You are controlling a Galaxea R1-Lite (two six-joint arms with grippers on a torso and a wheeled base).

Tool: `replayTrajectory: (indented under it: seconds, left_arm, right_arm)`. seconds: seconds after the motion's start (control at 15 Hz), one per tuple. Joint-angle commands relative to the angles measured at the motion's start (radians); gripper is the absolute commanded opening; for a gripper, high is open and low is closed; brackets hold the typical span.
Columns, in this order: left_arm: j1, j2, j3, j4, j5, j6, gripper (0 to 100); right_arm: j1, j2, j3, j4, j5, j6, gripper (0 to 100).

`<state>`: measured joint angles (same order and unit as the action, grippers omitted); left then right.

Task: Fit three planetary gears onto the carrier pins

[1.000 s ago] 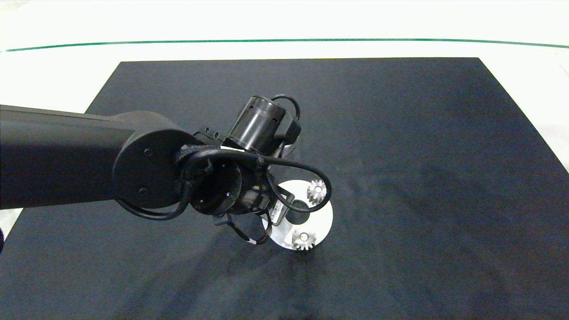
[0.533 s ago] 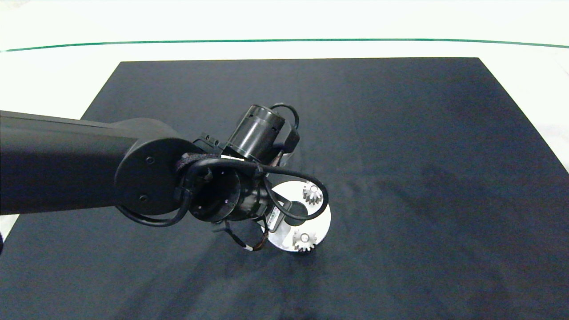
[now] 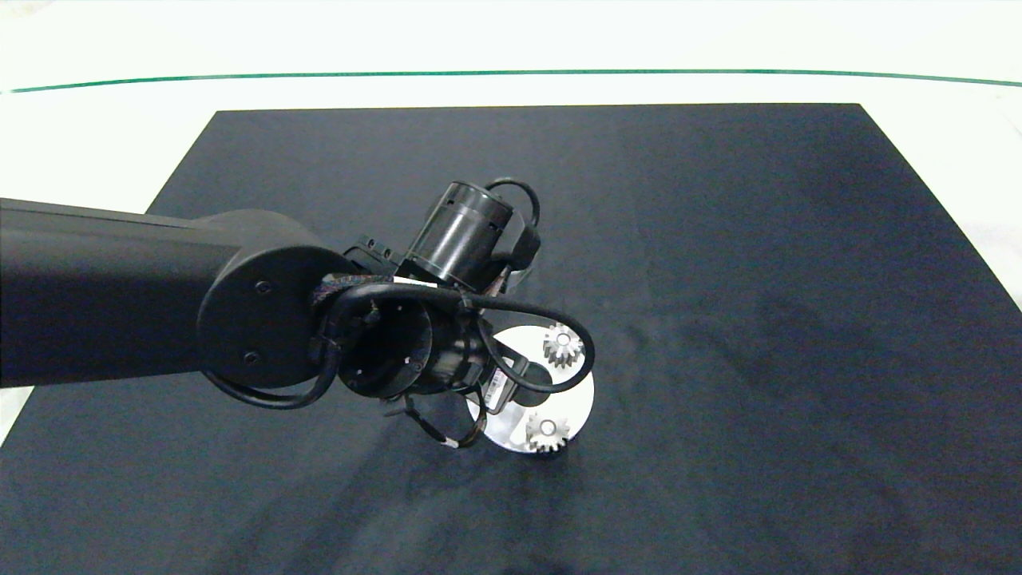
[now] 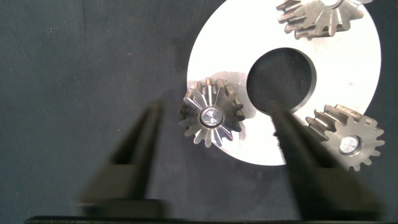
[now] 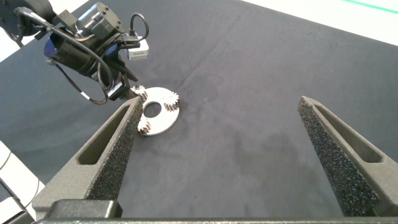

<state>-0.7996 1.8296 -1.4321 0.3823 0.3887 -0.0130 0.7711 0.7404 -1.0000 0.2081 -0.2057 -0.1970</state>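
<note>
- The left gripper hangs over the white disc, fingers spread and empty around the third gear, seated on its pin.
- Two gears occupy the other carrier pins.
- The right gripper waits open, well apart.

Your left arm reaches in from the left, wrist bent down over the mat, left gripper pointing straight down with its 2 fingers spread wide. Your right gripper hangs well off to the side, fingers wide apart.
</note>
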Motion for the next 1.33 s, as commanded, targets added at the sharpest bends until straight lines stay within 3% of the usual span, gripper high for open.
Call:
replayTrajectory:
  seconds: [0.07, 0.33, 0.47, 0.53, 0.6, 0.73, 0.87, 1.0, 1.2, 1.33]
  left_arm:
    - [0.011, -0.089, 0.001, 0.01, 0.002, 0.018, 100]
    - [0.108, -0.305, 0.039, 0.098, 0.004, 0.025, 100]
    - [0.209, -0.412, 0.098, 0.101, 0.004, 0.025, 100]
    - [0.267, -0.464, 0.137, 0.101, 0.004, 0.03, 100]
    - [0.333, -0.507, 0.173, 0.099, 0.004, 0.038, 100]
    - [0.476, -0.55, 0.243, 0.087, 0.002, 0.025, 100]
    - [0.566, -0.618, 0.325, 0.032, 0.004, -0.002, 100]
    - [0.637, -0.728, 0.395, 0.0, 0.002, 0.005, 100]
    - [0.666, -0.855, 0.458, -0.002, 0.002, 0.007, 100]
    - [0.66, -0.957, 0.501, -0.002, 0.002, 0.008, 100]
  right_arm:
    - [0.001, 0.005, 0.001, 0.002, 0.0, -0.002, 100]
    - [-0.001, 0.01, 0.015, 0.004, -0.003, -0.001, 100]
    - [-0.006, 0.011, 0.032, 0.005, -0.011, -0.001, 100]
    - [-0.009, 0.019, 0.047, 0.005, -0.023, -0.001, 100]
    - [-0.024, 0.054, 0.055, 0.005, -0.061, -0.001, 100]
    - [-0.122, 0.152, 0.041, 0.001, -0.139, -0.015, 100]
    - [-0.245, 0.162, 0.058, -0.006, -0.159, -0.087, 100]
    - [-0.386, 0.155, 0.084, -0.015, -0.199, -0.102, 100]
    - [-0.615, 0.135, 0.189, -0.088, -0.208, -0.105, 100]
    - [-0.685, 0.057, 0.324, -0.193, -0.211, -0.133, 100]
